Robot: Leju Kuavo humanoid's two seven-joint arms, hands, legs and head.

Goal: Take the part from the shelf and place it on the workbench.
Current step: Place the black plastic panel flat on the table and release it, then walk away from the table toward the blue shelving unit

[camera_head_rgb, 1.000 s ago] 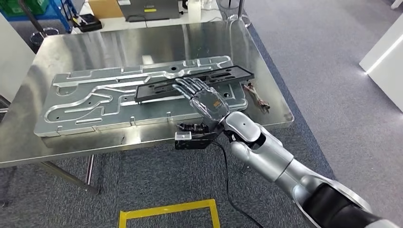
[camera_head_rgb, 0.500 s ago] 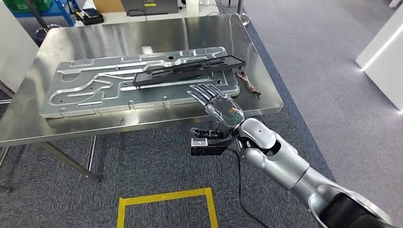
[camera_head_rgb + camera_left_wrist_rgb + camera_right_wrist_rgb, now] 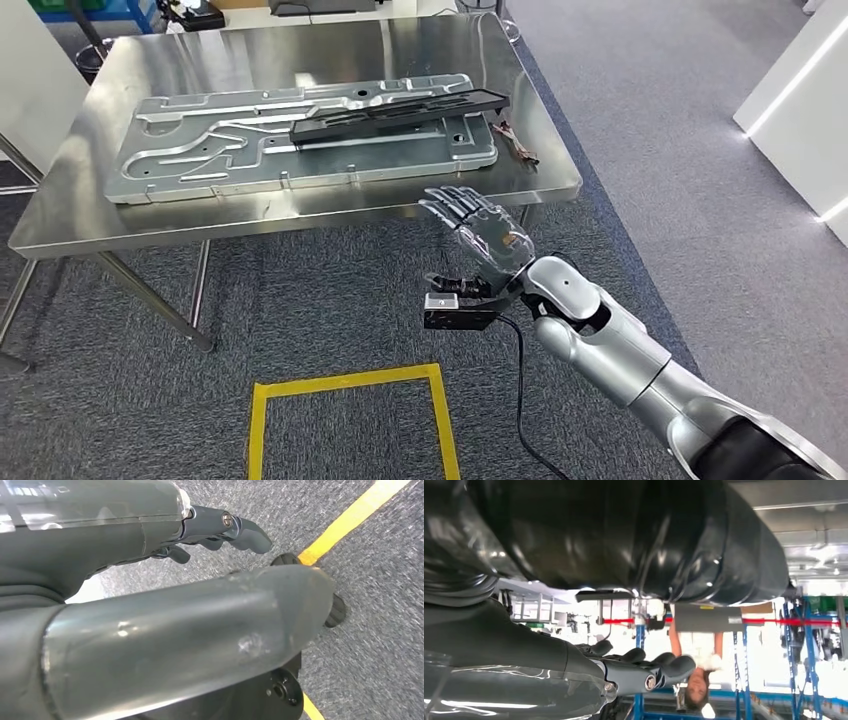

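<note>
Since a second ago the right hand has drawn back off the black part, fingers released and spread. That part lies across the machined metal plate on the desk. Retreat straight; left hand holds nothing visible, clench unclear.

Premises: an industrial workshop or factory test floor. Evidence: a stainless steel workbench on metal legs carries a large machined aluminium plate with milled channels. The grey carpet floor bears a yellow taped rectangle marking a standing position. The right wrist view shows blue metal racking and a person beyond.
</note>
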